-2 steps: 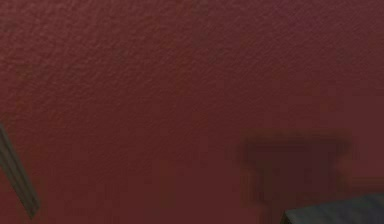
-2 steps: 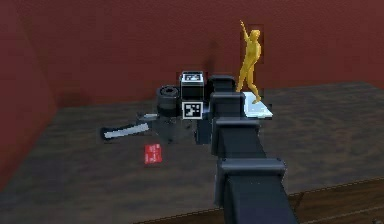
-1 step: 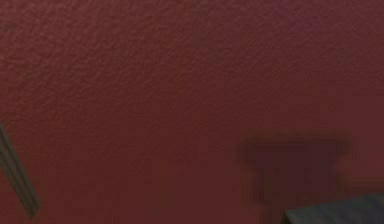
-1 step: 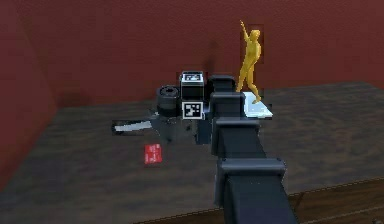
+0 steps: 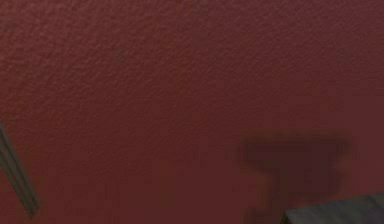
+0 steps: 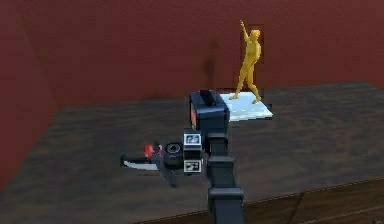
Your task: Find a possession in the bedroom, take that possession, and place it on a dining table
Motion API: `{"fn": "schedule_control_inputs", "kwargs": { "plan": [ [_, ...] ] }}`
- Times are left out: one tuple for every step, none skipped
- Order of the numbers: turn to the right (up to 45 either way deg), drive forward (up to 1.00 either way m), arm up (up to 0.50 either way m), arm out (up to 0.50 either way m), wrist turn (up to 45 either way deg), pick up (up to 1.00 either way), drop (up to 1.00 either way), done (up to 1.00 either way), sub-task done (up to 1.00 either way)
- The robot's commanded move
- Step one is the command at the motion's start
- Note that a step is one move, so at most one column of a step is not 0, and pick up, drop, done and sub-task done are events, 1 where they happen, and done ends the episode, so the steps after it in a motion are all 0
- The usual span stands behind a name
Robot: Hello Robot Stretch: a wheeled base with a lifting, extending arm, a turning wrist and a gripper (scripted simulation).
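Observation:
A dark wooden tabletop (image 6: 300, 140) spreads across the arm side view. On its far side stands a golden statue (image 6: 248, 62) of a figure with one arm raised, on a flat white base (image 6: 247, 110). The arm's dark bar (image 6: 224, 185) rises from the bottom edge, with two white marked squares (image 6: 192, 150) at its end. Left of them the gripper (image 6: 128, 161) reaches out low above the wood, well short of the statue. A small red spot (image 6: 150, 152) shows at the gripper's body. I cannot tell whether it holds anything.
A dark red wall (image 5: 190, 90) stands close ahead in the forward view and also runs behind the tabletop as the red wall (image 6: 120, 45). A thin dark bar (image 5: 15, 175) leans at the forward view's lower left. A grey edge (image 5: 340, 212) sits at its bottom right.

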Motion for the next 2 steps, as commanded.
{"fn": "schedule_control_inputs", "kwargs": {
  "plan": [
    [0.0, 0.00, 0.00, 0.00, 0.0, 1.00, 0.00, 0.00, 0.00],
    [0.0, 0.00, 0.10, 0.00, 0.0, 0.00, 0.00, 0.00, 0.00]
  ]
}}
